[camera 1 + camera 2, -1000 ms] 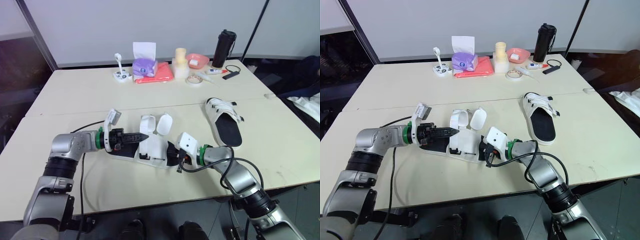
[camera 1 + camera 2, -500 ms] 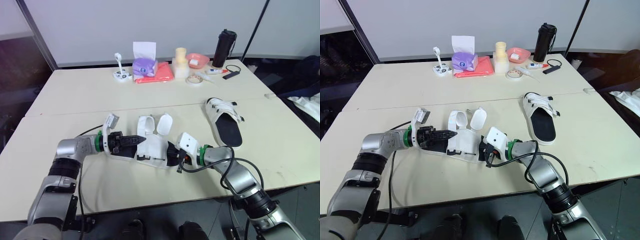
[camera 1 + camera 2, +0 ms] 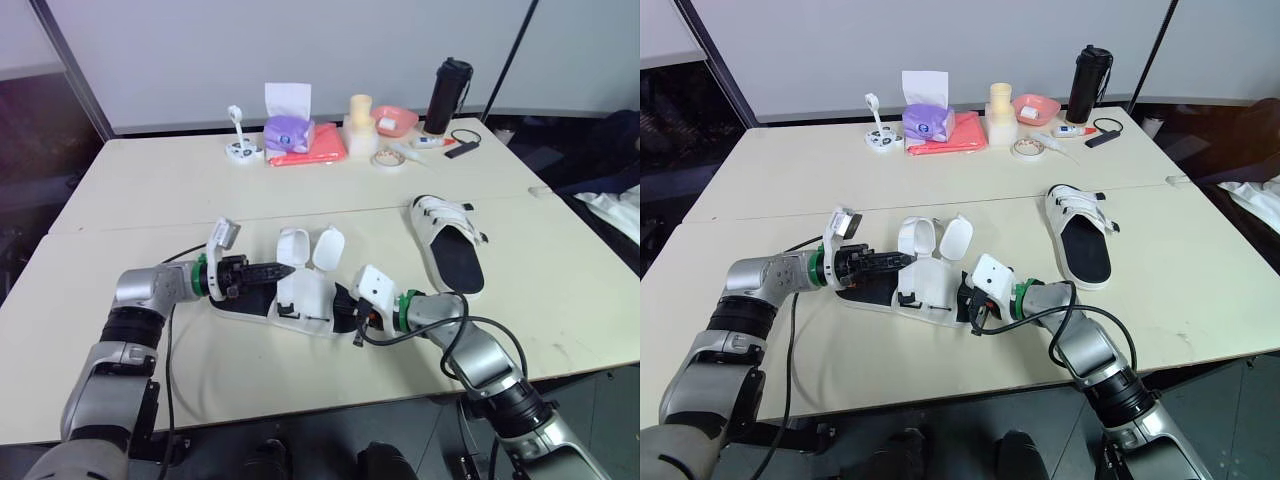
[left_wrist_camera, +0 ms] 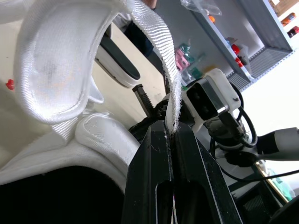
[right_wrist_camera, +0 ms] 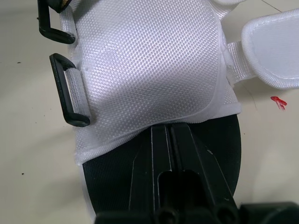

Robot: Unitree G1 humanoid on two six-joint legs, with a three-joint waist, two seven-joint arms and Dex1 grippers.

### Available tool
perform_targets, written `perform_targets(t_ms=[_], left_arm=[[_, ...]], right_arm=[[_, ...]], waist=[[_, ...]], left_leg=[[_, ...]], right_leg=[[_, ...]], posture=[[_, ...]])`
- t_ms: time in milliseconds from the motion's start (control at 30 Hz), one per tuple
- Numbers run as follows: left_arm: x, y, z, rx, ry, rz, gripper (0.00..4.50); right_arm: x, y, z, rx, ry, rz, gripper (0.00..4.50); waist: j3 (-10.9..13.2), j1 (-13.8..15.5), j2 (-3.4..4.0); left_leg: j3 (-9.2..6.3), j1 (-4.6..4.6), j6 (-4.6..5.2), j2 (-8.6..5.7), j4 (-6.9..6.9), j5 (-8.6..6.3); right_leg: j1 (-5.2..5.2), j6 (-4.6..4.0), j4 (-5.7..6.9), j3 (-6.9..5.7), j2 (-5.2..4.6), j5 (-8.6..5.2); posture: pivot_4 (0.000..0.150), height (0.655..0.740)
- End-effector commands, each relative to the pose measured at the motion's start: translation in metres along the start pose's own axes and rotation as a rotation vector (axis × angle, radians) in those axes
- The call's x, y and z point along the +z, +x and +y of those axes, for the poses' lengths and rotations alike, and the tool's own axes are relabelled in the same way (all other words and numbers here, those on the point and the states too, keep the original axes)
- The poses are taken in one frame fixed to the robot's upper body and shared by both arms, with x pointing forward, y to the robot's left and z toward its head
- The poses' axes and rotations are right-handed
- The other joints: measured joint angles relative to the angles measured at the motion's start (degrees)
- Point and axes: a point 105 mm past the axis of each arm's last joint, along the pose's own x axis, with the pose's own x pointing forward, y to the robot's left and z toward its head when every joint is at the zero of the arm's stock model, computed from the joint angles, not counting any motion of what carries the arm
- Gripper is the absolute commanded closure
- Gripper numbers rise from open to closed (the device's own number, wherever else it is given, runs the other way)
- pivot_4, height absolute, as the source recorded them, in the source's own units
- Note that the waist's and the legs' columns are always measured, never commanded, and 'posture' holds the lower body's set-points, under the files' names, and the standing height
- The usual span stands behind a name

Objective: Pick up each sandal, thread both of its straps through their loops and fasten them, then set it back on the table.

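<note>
A white sandal (image 3: 303, 299) with a black sole lies mid-table, its two strap flaps (image 3: 311, 247) standing up loose. My left gripper (image 3: 288, 269) reaches in from the left and is shut on a white webbing strap (image 4: 159, 51), which rises from between its fingers. My right gripper (image 3: 342, 304) comes from the right and is shut on the edge of the sandal's white mesh upper (image 5: 149, 70), over the black sole. Two black loops (image 5: 69, 95) sit on that upper's side. A second sandal (image 3: 448, 243) rests further right with its straps across.
Along the table's (image 3: 180, 180) far edge stand a black bottle (image 3: 449, 96), a pink bowl (image 3: 395, 121), a tape roll (image 3: 389, 160), a purple pack (image 3: 289, 133) on a red cloth (image 3: 318, 150) and a small white stand (image 3: 240, 140). A black cable (image 3: 170, 330) trails by my left arm.
My left arm dipped a little and came back up, still holding the strap. The right arm and both sandals have stayed put.
</note>
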Motion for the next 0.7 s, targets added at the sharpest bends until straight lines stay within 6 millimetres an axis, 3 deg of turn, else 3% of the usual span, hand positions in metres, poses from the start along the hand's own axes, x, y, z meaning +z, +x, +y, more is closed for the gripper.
perform_targets(t_ms=[33, 300, 700], left_arm=[[0.0084, 0.0034, -0.0129, -0.048, 0.045, 0.012, 4.45], [0.005, 0.0074, -0.0204, -0.064, 0.1, 0.045, 4.45], [0.0035, 0.0098, -0.0151, -0.026, 0.176, 0.04, 4.45]], right_arm=[[-0.0169, 0.0028, 0.0093, 0.027, 0.037, 0.061, 4.5], [-0.0172, 0.0029, 0.0084, 0.026, 0.038, 0.061, 4.5], [-0.0163, 0.0028, 0.008, 0.029, 0.034, 0.06, 4.5]], waist=[[0.0, 0.0, 0.0], [0.0, 0.01, 0.0], [0.0, 0.05, 0.0]], left_leg=[[0.0, 0.0, 0.0, 0.0, 0.0, 0.0], [0.0, 0.0, 0.0, 0.0, -0.01, 0.0], [-0.01, 0.0, -0.01, 0.0, -0.02, 0.01]], right_leg=[[0.0, 0.0, 0.0, 0.0, 0.0, 0.0], [0.0, 0.0, -0.01, 0.0, 0.0, 0.0], [0.0, 0.0, -0.02, 0.0, 0.0, 0.0]], posture=[[0.15, 0.74], [0.15, 0.74], [0.15, 0.74]])
